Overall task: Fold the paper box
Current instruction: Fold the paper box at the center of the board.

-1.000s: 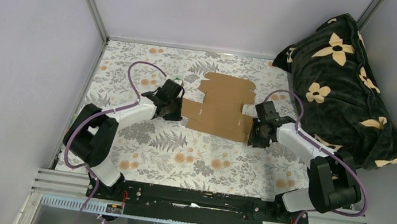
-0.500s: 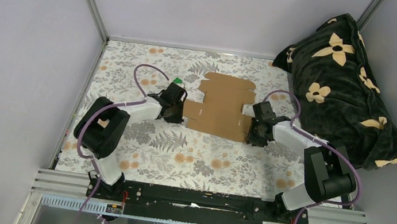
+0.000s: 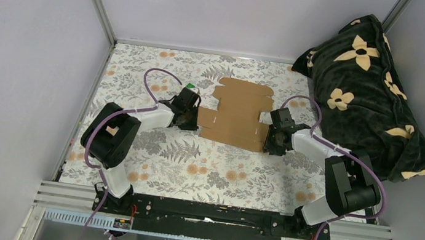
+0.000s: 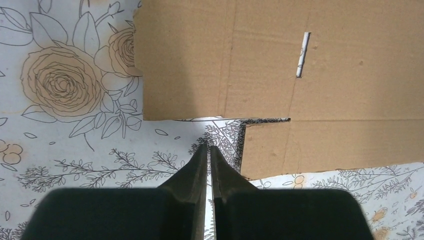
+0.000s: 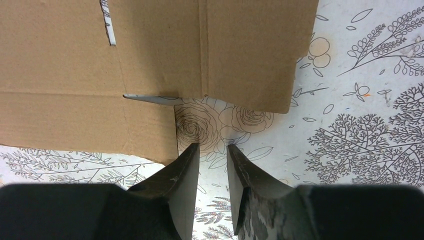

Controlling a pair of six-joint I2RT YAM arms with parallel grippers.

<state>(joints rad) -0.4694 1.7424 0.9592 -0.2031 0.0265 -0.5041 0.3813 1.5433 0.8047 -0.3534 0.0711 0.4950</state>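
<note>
While the left claw sat pressed together and the right claw stood slightly apart, both empty, each pointed inward at a notch in the box, just short of its edge. That one flat box lay between the two claws, its wide near panel running left to right, neither claw clearly nearer. One green cube sat beyond the left claw.

No readable text, label or number shows anywhere, the paper box included.
</note>
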